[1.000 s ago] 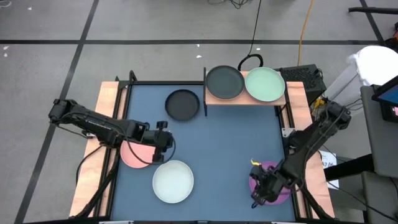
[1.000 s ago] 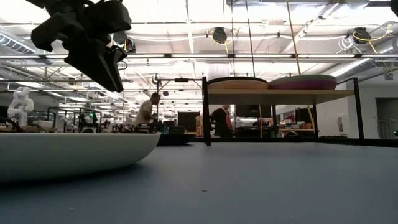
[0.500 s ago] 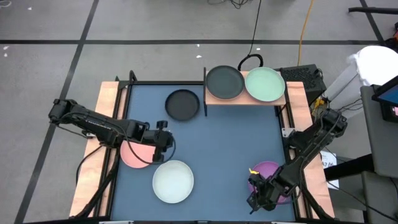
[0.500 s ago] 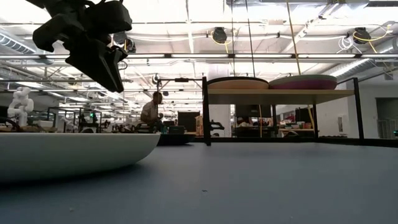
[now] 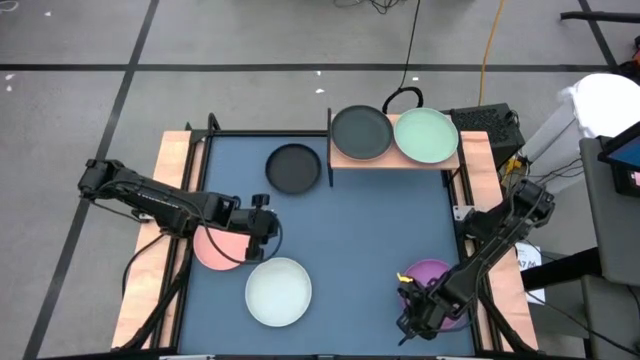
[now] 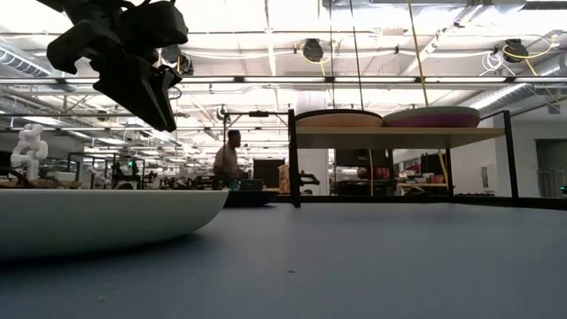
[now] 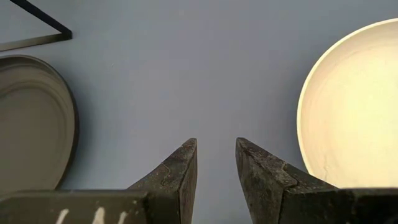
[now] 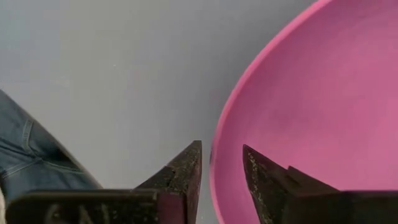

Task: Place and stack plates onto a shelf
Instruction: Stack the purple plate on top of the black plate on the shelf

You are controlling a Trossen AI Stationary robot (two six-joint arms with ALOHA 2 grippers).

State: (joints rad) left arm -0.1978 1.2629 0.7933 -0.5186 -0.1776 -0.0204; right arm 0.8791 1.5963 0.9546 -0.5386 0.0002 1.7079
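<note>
While my left arm reaches in from the table's left edge, my left claw (image 5: 263,220) hangs over the blue table (image 5: 370,230) – fingers a little apart, nothing btw them, so it's open and empty. Under my left arm, just left of that claw, lies the pink plate (image 5: 215,250), partly covered by the arm. Just right of it, toward the near edge, sits the whitish plate (image 5: 278,291), flat on the blue, not touching the pink one.

Further back, near the middle, a dark grey plate (image 5: 294,168) lies on the table, right beside the shelf (image 5: 395,161) but not on it. On the shelf, side by side: a second dark grey plate (image 5: 361,132) on the left, then the pale green plate (image 5: 426,136) on the right, each on top of another plate.

At the near right corner is the purple plate (image 5: 436,282), w/ my right claw (image 5: 413,312) at its near-left rim – one finger outside the rim, one inside over the plate's bowl. Can't tell if those fingers are pressing on the rim or just straddling it.
</note>
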